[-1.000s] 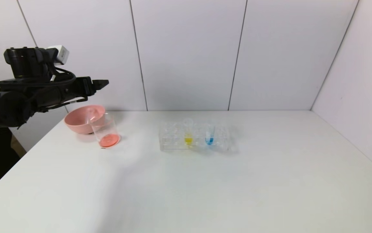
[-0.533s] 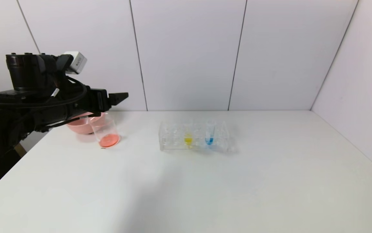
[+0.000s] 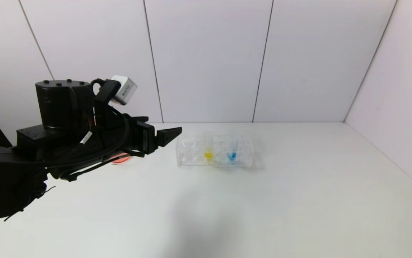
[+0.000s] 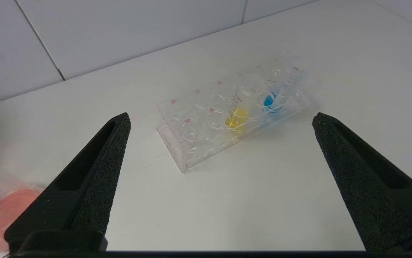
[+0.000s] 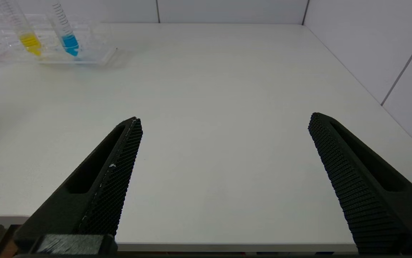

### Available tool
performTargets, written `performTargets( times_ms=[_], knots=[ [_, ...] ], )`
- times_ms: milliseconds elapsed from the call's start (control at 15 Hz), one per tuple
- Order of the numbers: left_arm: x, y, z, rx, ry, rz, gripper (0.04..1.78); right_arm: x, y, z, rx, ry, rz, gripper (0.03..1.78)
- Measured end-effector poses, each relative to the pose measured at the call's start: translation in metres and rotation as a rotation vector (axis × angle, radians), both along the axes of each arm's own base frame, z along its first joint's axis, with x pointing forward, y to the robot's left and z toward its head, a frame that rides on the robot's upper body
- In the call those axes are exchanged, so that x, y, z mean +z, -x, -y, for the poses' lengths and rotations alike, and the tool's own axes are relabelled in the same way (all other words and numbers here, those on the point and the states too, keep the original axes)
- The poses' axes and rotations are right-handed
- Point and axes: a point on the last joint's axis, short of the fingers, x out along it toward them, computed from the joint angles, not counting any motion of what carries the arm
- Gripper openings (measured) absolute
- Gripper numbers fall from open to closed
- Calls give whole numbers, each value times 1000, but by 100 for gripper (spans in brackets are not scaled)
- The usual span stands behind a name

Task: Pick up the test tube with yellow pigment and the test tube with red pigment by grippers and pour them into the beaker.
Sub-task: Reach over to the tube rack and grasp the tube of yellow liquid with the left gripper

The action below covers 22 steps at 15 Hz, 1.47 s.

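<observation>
The left gripper (image 3: 166, 135) hangs wide open and empty at 9 o'clock of the clear rack (image 3: 191, 157), where the test tube with yellow pigment (image 3: 208, 147) stands upright beside a blue tube (image 3: 232, 148). The beaker (image 4: 1, 211), holding red liquid, shows "300". The right gripper (image 5: 223, 122), parked near the table (image 5: 209, 89) edge, is wide open and empty.

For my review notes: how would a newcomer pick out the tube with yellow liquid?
On the white table stands a clear plastic tube rack, just beyond the open left end effector. Two thin clear graduated tubes stand side by side in it. The test tube with yellow pigment is the one nearer that end effector; its neighbour, the tube with blue liquid, stands on its far side.
</observation>
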Motion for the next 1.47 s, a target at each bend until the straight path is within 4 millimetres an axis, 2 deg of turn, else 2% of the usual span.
performTargets(
  times_ms=[267, 667, 933, 1467],
  knots=[
    [-14, 11, 15, -66, 9, 25, 177, 0, 0, 0, 0, 0, 0, 170],
    [-39, 13, 39, -124, -33, -43, 177, 0, 0, 0, 0, 0, 0, 170],
    [-50, 1, 58, -143, -9, 14, 177, 0, 0, 0, 0, 0, 0, 170],
    [-70, -33, 88, -39, -8, 58, 177, 0, 0, 0, 0, 0, 0, 170]
  ],
)
